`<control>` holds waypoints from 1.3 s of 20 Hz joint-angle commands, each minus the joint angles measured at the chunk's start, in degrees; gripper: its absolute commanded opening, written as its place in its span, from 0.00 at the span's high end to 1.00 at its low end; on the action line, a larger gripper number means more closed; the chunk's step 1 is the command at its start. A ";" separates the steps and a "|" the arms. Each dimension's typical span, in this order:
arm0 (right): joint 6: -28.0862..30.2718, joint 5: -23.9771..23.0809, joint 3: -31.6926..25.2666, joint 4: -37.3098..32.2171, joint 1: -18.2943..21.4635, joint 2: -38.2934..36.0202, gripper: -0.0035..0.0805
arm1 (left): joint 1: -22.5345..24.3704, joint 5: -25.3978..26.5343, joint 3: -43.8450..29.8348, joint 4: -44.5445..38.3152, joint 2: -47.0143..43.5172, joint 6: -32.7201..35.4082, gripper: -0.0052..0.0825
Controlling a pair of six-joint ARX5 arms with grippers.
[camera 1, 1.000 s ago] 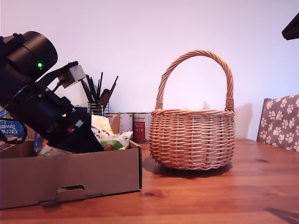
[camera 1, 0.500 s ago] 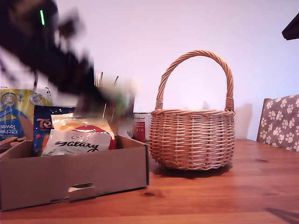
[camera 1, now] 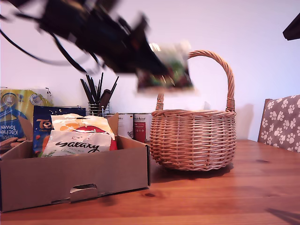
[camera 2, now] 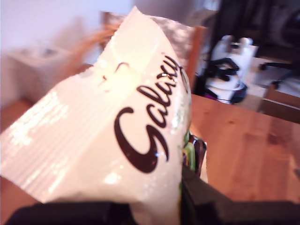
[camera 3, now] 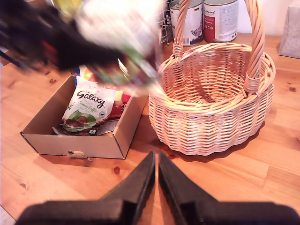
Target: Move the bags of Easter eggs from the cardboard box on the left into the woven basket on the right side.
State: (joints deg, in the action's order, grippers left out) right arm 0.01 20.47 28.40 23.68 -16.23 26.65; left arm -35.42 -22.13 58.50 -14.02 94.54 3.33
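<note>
One bag aloft: white Galaxy bag [camera 2: 117, 136] pinched in my first gripper [camera 2: 180, 187], blurred in the exterior view above the gap between cardboard box [camera 1: 75, 176] and woven basket [camera 1: 193, 140], beside the handle.
Remaining bags: another Galaxy bag [camera 1: 77, 143], a red-and-white packet and a dark blue packet, upright in the box at the exterior view's left.
First gripper: clamped on the bag's lower edge.
Second gripper [camera 3: 156, 173]: jaws pressed together, holding nothing, hovering over bare wooden table [camera 3: 234, 187] near box and basket.
Handling: likely light, crinkly, slippery film; loose contents probably shift and swing; eggs probably crush under hard squeeze.
Best hold: flat sealed seam or edge, not the bulging middle.
Textures: glossy ribbed plastic; matt corrugated card; rough round wicker with tall arched handle.
Basket: apparently without bags so far.
</note>
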 commanded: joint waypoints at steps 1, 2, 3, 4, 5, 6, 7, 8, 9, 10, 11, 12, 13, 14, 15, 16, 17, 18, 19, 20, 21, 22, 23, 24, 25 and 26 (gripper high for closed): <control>0.02 0.00 0.98 -0.26 -0.26 0.09 0.97 | -0.59 2.27 3.37 -3.13 1.73 -0.11 0.92; 0.02 0.00 0.98 -0.26 -0.26 0.09 0.97 | -1.18 3.56 4.92 -4.09 3.61 -0.09 0.92; 0.02 0.00 0.98 -0.31 -0.26 0.09 0.97 | -1.53 4.35 6.49 -4.00 5.29 0.13 0.92; 0.00 0.00 0.98 -0.31 -0.26 0.09 0.97 | -1.75 4.70 8.07 -3.89 7.28 0.09 0.92; 0.00 0.00 0.98 -0.33 -0.26 0.09 0.97 | -1.77 4.70 9.25 -3.63 8.79 0.09 0.92; 0.00 0.00 0.98 -0.31 -0.26 0.09 0.97 | -1.90 4.72 10.38 -3.63 10.54 0.09 0.91; 0.00 0.00 0.98 -0.33 -0.26 0.09 0.97 | -2.05 4.70 11.69 -3.56 12.15 0.04 0.91; 0.00 0.00 0.98 -0.33 -0.26 0.09 0.97 | -2.27 4.81 12.63 -3.56 13.42 0.02 0.91; 0.00 0.00 0.98 -0.31 -0.26 0.09 0.97 | -2.51 5.14 13.53 -3.52 14.67 0.02 0.91; 0.00 0.00 0.98 -0.28 -0.26 0.09 0.97 | -2.73 6.01 14.19 -3.13 15.45 0.04 0.91; 0.00 0.00 0.98 -0.31 -0.26 0.09 0.97 | -3.06 6.69 14.73 -2.58 16.11 0.09 0.91; 0.00 0.00 0.98 -0.28 -0.26 0.09 0.97 | -3.30 7.65 14.97 -2.47 16.46 0.09 0.88; 0.00 0.00 0.98 -0.28 -0.26 0.09 0.97 | -3.56 8.46 14.99 -2.43 16.46 0.09 0.78; 0.00 0.00 0.98 -0.26 -0.26 0.09 0.97 | -3.85 8.55 15.04 -2.47 16.46 0.09 0.64; 0.00 0.00 0.98 -0.28 -0.26 0.09 0.97 | -4.07 8.07 15.19 -2.43 16.44 0.09 0.52; 0.00 0.00 0.98 -0.28 -0.26 0.09 0.97 | -4.13 7.13 15.56 -1.90 16.44 0.00 0.48; 0.00 0.00 0.98 -0.28 -0.26 0.09 0.97 | -4.13 6.19 15.87 -1.16 16.44 -0.52 0.49; 0.00 0.00 0.98 -0.26 -0.26 0.09 0.97 | -4.13 5.33 16.06 -0.55 16.44 -1.31 0.49; 0.00 0.00 0.98 -0.26 -0.26 0.09 0.97 | -4.13 4.66 16.39 0.39 16.44 -2.40 0.49; 0.00 0.02 0.98 -0.26 -0.26 0.09 0.97 | -4.11 4.79 16.76 1.42 16.44 -3.39 0.49; 0.00 0.04 0.98 -0.24 -0.26 0.09 0.97 | -4.07 4.90 17.27 2.86 16.37 -3.37 0.49; 0.00 0.04 0.98 -0.24 -0.26 0.09 0.97 | -4.04 5.25 17.90 4.55 16.17 -3.34 0.51; -0.02 0.04 0.98 -0.24 -0.26 0.09 0.97 | -3.82 5.22 18.62 6.69 15.58 -2.97 0.57; 0.00 0.04 0.98 -0.24 -0.26 0.09 0.97 | -3.50 5.27 19.41 9.20 14.73 -2.19 0.66; 0.00 0.04 0.98 -0.24 -0.26 0.09 0.97 | -3.15 5.27 20.02 12.11 13.40 -0.83 0.76; -0.02 0.04 0.98 -0.24 -0.26 0.09 0.97 | -2.84 5.27 20.17 14.67 11.80 0.55 0.86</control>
State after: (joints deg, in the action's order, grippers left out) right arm 0.01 20.47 28.40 23.66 -16.23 26.65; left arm -38.54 -16.78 78.13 -0.19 109.73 2.81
